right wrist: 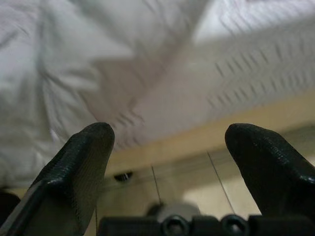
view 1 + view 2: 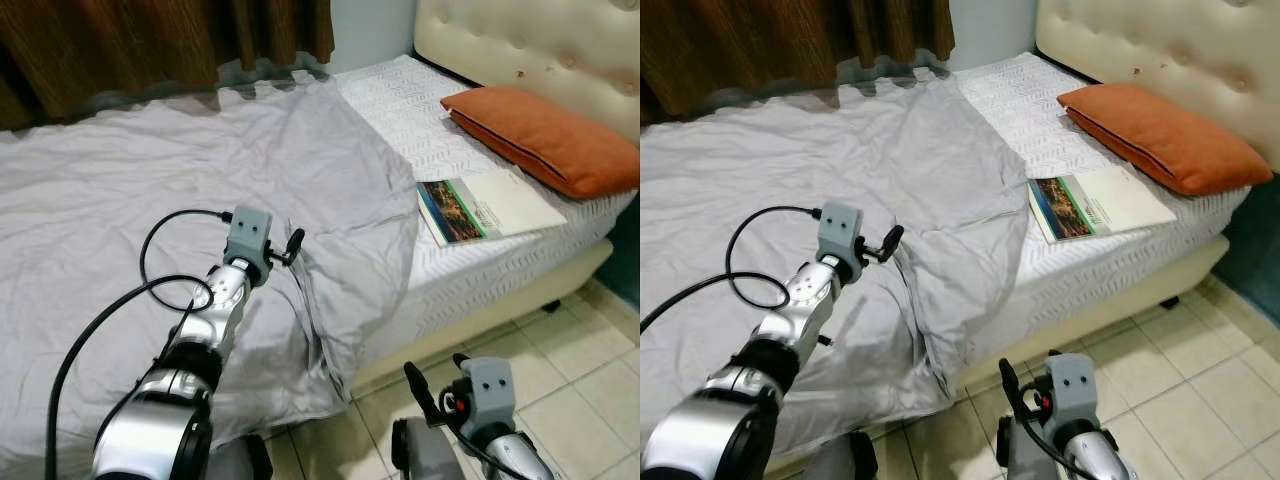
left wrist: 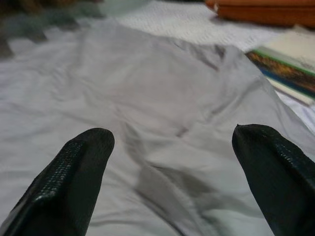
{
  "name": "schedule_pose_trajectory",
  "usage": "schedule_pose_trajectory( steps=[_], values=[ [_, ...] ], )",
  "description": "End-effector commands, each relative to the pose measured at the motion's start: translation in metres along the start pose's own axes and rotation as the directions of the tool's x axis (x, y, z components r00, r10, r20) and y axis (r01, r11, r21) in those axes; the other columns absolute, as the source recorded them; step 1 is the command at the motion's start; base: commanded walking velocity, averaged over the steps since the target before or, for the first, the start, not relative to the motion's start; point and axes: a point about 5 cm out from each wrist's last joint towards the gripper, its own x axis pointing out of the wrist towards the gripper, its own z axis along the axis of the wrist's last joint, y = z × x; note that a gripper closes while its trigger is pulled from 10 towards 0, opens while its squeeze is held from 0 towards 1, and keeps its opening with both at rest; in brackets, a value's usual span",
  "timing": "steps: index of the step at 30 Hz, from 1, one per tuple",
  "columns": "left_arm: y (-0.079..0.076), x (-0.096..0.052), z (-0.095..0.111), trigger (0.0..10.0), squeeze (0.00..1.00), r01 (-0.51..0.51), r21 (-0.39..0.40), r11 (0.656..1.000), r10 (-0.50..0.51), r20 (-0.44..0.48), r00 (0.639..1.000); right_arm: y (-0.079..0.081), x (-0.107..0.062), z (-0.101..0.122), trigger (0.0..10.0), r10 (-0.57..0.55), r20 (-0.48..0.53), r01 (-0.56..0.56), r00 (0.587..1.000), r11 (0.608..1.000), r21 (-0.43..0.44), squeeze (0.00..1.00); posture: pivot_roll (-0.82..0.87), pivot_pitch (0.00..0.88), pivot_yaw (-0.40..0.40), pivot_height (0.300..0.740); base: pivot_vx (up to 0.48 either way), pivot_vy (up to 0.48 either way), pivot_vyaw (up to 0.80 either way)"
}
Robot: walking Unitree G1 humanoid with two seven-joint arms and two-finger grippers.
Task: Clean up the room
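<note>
Your left gripper (image 2: pixel 296 243) sits in the middle of the left eye frame, reached out over the grey sheet (image 2: pixel 150 190) with its fingers spread wide and nothing between them. In the left wrist view the two black fingertips (image 3: pixel 74 172) stand far apart at the lower corners, and the creased fabric runs between and beyond them; whether the tips touch the cloth you cannot tell. From the head views the gripper is right by a raised fold where the sheet's edge turns down toward the side of the bed.

Your right gripper (image 2: pixel 1025 390) is low in the lower right of the frame, over the tiled floor (image 2: pixel 590 380) beside the bed, also wide open and holding nothing. Its wrist view shows the fingertips (image 1: pixel 78 162) apart, looking at the hanging edge of the sheet, the patterned side of the mattress (image 1: pixel 256 73) and the cream bed base below it.

The sheet covers the left and centre of the bed and is rumpled, with its right part bunched and draped over the mattress edge toward the floor. To the right, the white patterned mattress (image 2: pixel 400 110) lies bare. On it a book (image 2: pixel 485 205) lies flat, just beside an orange pillow (image 2: pixel 545 135) that rests against the cream tufted headboard (image 2: pixel 540 40). Brown curtains (image 2: pixel 150 40) hang along the upper left.

The left wrist view catches the book's edge (image 3: pixel 288 73) and the pillow (image 3: pixel 266 10) in its upper right corner, blurred; the right wrist view shows the floor tiles under the bed edge.
</note>
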Motion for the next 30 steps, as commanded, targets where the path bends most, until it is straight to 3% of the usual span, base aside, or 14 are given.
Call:
schedule_pose_trajectory(
  steps=[1, 2, 3, 4, 8, 9, 12, 13, 14, 16, 17, 19, 24, 30],
  values=[
    [-0.002, 0.000, -0.013, 10.0, 0.00, -0.036, -0.019, 0.999, 0.034, -0.086, 0.996, -0.002, -0.013, 0.007, 10.0, -0.024, 0.008, 0.024, 1.000, 1.000, -0.002, 0.00, -0.41, 0.261, 0.074, 0.584, 0.000, 0.000, 0.00],
    [-0.002, 0.000, -0.013, 10.0, 0.00, -0.036, -0.019, 0.999, 0.034, -0.086, 0.996, -0.002, -0.013, 0.007, 10.0, -0.024, 0.008, 0.024, 1.000, 1.000, -0.002, 0.00, -0.41, 0.261, 0.074, 0.584, 0.000, 0.000, 0.00],
    [-0.006, 0.000, -0.017, 10.0, 0.00, -0.072, -0.045, 0.996, 0.066, -0.116, 0.991, -0.002, -0.027, 0.006, 10.0, -0.036, -0.013, 0.036, 0.999, 0.999, -0.004, 0.00, -0.44, 0.318, 0.062, 0.584, 0.000, 0.000, 0.00],
    [-0.006, 0.000, -0.017, 10.0, 0.00, -0.072, -0.045, 0.996, 0.066, -0.116, 0.991, -0.002, -0.027, 0.006, 10.0, -0.036, -0.013, 0.036, 0.999, 0.999, -0.004, 0.00, -0.44, 0.318, 0.062, 0.584, 0.000, 0.000, 0.00],
    [-0.014, 0.001, -0.021, 10.0, 0.00, -0.107, -0.034, 0.994, 0.101, -0.149, 0.984, 0.000, -0.055, 0.003, 10.0, -0.042, -0.063, 0.041, 0.997, 0.999, -0.004, 0.00, -0.48, 0.403, 0.035, 0.584, 0.000, 0.000, 0.00],
    [-0.012, 0.000, -0.026, 10.0, 0.00, -0.144, -0.014, 0.989, 0.139, -0.176, 0.974, 0.002, -0.065, 0.000, 10.0, -0.043, -0.089, 0.043, 0.995, 0.999, 0.000, 0.00, -0.49, 0.430, 0.032, 0.584, 0.000, 0.000, 0.00],
    [-0.005, -0.003, -0.031, 10.0, 0.00, -0.191, -0.023, 0.981, 0.182, -0.208, 0.961, 0.005, -0.074, -0.002, 10.0, -0.046, -0.114, 0.047, 0.992, 0.999, 0.007, 0.00, -0.50, 0.448, 0.027, 0.584, 0.000, 0.000, 0.00],
    [-0.001, -0.004, -0.032, 5.5, 0.00, -0.218, -0.066, 0.974, 0.198, -0.226, 0.954, 0.008, -0.080, -0.001, 10.0, -0.048, -0.129, 0.050, 0.990, 0.999, 0.013, 0.00, -0.50, 0.454, 0.025, 0.584, 0.000, 0.000, 0.00],
    [0.000, -0.004, -0.032, 2.0, 0.00, -0.226, -0.082, 0.971, 0.202, -0.230, 0.952, 0.008, -0.082, -0.001, 10.0, -0.048, -0.136, 0.050, 0.990, 0.999, 0.015, 0.00, -0.50, 0.454, 0.025, 0.584, 0.000, 0.000, 0.00],
    [0.001, -0.004, -0.031, 2.0, 0.00, -0.229, -0.090, 0.969, 0.204, -0.230, 0.952, 0.009, -0.083, 0.000, 10.0, -0.047, -0.138, 0.050, 0.989, 0.999, 0.016, 0.00, -0.50, 0.459, 0.025, 0.584, 0.000, 0.000, 0.00],
    [0.000, -0.002, -0.027, 0.0, 0.00, -0.223, -0.106, 0.969, 0.196, -0.219, 0.956, 0.008, -0.085, 0.000, 10.0, -0.049, -0.144, 0.052, 0.988, 0.999, 0.017, 0.00, -0.50, 0.460, 0.025, 0.584, 0.000, 0.000, 0.00],
    [-0.003, 0.005, -0.014, 0.0, 0.00, -0.183, -0.125, 0.975, 0.160, -0.178, 0.971, 0.006, -0.085, 0.000, 10.0, -0.057, -0.152, 0.061, 0.987, 0.998, 0.020, 0.00, -0.49, 0.455, 0.028, 0.584, 0.000, 0.000, 0.00],
    [-0.011, 0.009, -0.005, 0.0, 0.00, -0.119, -0.117, 0.986, 0.101, -0.148, 0.984, 0.005, -0.082, 0.002, 10.0, -0.063, -0.153, 0.068, 0.986, 0.997, 0.024, 0.00, -0.47, 0.451, 0.029, 0.584, 0.000, 0.000, 0.00],
    [-0.024, 0.011, -0.005, 0.0, 0.00, -0.007, -0.088, 0.996, -0.006, -0.152, 0.988, 0.005, -0.074, 0.004, 10.0, -0.056, -0.144, 0.061, 0.988, 0.998, 0.033, 0.00, -0.45, 0.445, 0.034, 0.584, 0.000, 0.000, 0.00]
  ],
)
